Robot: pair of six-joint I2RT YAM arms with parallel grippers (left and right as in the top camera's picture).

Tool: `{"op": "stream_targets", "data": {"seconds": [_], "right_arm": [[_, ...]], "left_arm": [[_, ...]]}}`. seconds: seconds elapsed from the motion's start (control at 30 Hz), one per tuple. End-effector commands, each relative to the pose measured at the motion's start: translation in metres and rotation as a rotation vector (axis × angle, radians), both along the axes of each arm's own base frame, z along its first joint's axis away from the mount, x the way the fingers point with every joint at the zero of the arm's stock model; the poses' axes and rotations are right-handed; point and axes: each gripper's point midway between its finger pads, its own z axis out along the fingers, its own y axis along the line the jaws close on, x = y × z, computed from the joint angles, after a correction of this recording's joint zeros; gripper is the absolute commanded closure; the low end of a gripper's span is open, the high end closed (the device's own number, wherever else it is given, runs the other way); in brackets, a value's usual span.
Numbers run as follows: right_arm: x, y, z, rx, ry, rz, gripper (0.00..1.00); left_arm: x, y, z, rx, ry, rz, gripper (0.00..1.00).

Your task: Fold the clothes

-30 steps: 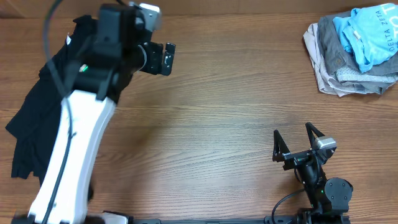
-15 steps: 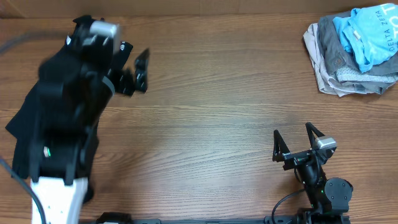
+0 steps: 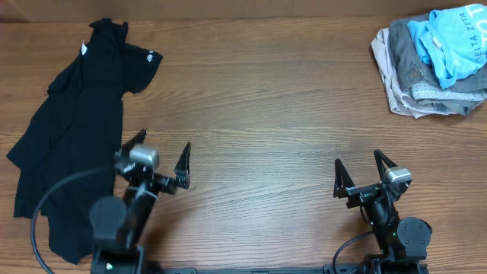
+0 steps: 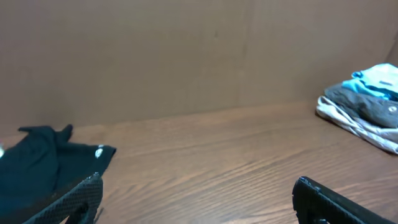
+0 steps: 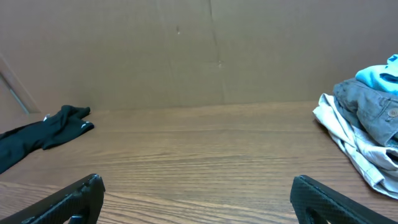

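my left gripper (image 3: 160, 149) and right gripper (image 3: 358, 160) stand apart, empty. the black t-shirt (image 3: 68, 144) lies crumpled at left, the light blue t-shirt (image 3: 456, 42) tops the pile (image 3: 415, 84) far right. fabric is probably limp and light: pinch at a hem or shoulder seam.

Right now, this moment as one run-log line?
left pincer: open, empty | right pincer: open, empty | black T-shirt: crumpled, left | clothes pile: far right, light blue T-shirt on top | folding: not started
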Motion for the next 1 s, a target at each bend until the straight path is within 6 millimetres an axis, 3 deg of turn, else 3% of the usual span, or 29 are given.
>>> {"op": "stream_targets", "data": {"seconds": [0.0, 0.47, 0.67, 0.97], "right_arm": [[0.0, -0.002, -0.001, 0.004, -0.006, -0.012, 0.0], [0.0, -0.002, -0.001, 0.004, -0.006, -0.012, 0.0], [0.0, -0.002, -0.001, 0.004, -0.006, -0.012, 0.0], [0.0, -0.002, -0.001, 0.004, -0.006, -0.012, 0.0]], "left_arm": [[-0.004, 0.014, -0.015, -0.059, -0.014, 0.081, 0.0], [-0.013, 0.041, -0.039, -0.063, -0.084, 0.214, 0.0], [-0.021, 0.049, -0.071, -0.05, 0.038, 0.251, 0.0], [-0.021, 0.051, -0.071, -0.052, 0.034, 0.257, 0.0]]}}
